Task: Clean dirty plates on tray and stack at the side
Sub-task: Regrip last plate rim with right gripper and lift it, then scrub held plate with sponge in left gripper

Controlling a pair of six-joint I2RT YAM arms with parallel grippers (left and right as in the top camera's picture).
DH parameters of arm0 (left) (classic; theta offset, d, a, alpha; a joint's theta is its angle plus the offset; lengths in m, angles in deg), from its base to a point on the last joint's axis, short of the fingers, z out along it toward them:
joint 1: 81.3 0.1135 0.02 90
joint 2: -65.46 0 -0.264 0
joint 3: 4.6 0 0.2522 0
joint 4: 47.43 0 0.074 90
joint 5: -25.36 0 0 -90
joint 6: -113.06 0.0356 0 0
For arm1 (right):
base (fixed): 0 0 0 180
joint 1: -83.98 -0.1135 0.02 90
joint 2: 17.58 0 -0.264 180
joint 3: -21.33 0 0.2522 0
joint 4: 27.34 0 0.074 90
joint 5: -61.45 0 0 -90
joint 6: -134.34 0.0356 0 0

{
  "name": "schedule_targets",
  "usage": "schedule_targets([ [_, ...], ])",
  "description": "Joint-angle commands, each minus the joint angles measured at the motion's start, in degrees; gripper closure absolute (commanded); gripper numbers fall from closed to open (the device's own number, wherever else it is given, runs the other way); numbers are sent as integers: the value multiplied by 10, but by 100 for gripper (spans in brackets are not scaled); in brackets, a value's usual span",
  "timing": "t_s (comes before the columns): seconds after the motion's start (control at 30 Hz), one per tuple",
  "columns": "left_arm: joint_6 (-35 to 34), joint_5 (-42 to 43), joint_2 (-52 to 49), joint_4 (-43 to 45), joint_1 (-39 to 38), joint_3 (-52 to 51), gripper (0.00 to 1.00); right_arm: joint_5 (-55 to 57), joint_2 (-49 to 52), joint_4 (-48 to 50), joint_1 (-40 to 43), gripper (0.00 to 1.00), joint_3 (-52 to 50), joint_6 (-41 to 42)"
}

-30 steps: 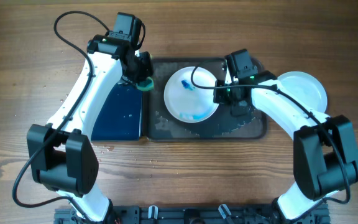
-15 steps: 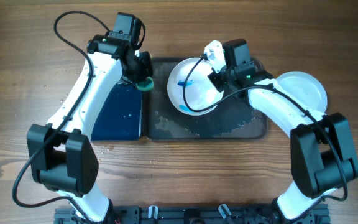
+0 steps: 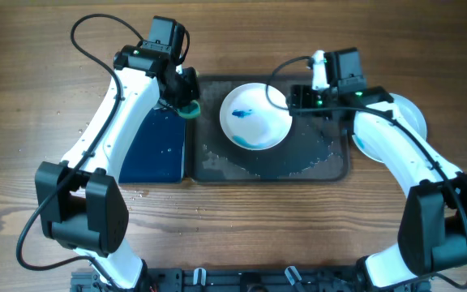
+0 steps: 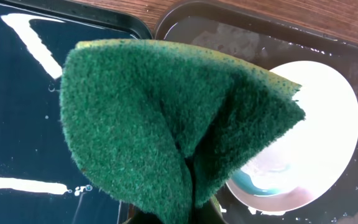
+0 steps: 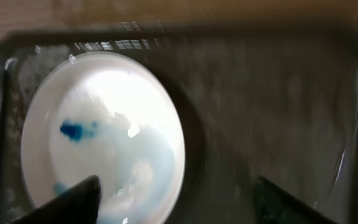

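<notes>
A white plate [image 3: 255, 116] smeared with blue lies flat in the dark wet tray [image 3: 314, 162]. In the right wrist view the plate [image 5: 104, 130] sits left of centre on the tray [image 5: 272, 99]. My right gripper [image 3: 295, 100] [image 5: 179, 199] stands open at the plate's right rim, one finger [image 5: 73, 199] over the plate and the other finger [image 5: 291, 202] over the tray, holding nothing. My left gripper [image 3: 186, 102] [image 4: 179, 214] is shut on a folded green sponge [image 3: 190, 109] [image 4: 166, 118] at the tray's left end, beside the plate [image 4: 316, 143].
A second, dark blue tray [image 3: 154, 146] [image 4: 17, 124] with water drops lies left of the tray. A white plate [image 3: 412, 112] with a blue smear rests on the wood right of the tray, mostly hidden under my right arm.
My right gripper has let go of the plate and opened. The plate, tilted up half a second ago, now lies flat in the tray. The right arm drew back to the right; the left arm stayed still.
</notes>
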Motion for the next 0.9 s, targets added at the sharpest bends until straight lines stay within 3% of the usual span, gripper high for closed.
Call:
schedule_targets([
  [0.0,13,-1,-2,6,-9,0,96,-48,5,-10,-2,40,-38,167],
  [0.07,13,-1,-2,12,-18,0,96,-50,5,-2,-2,48,-68,245],
  [0.17,13,-1,-3,28,-37,0,96,-52,5,10,-1,49,-89,304],
  [0.37,13,-1,-34,44,-71,0,96,-44,9,17,-2,51,-91,288],
  [0.47,13,-1,-59,57,-80,0,96,-59,34,35,-2,59,-91,286],
  [0.77,26,-1,-73,88,-82,0,96,-122,111,121,-2,69,-91,232],
  [0.8,28,-1,-74,90,-82,0,96,-128,113,130,-2,73,-91,226],
  [0.87,28,-1,-75,94,-82,0,96,-129,113,137,-2,96,-91,218],
])
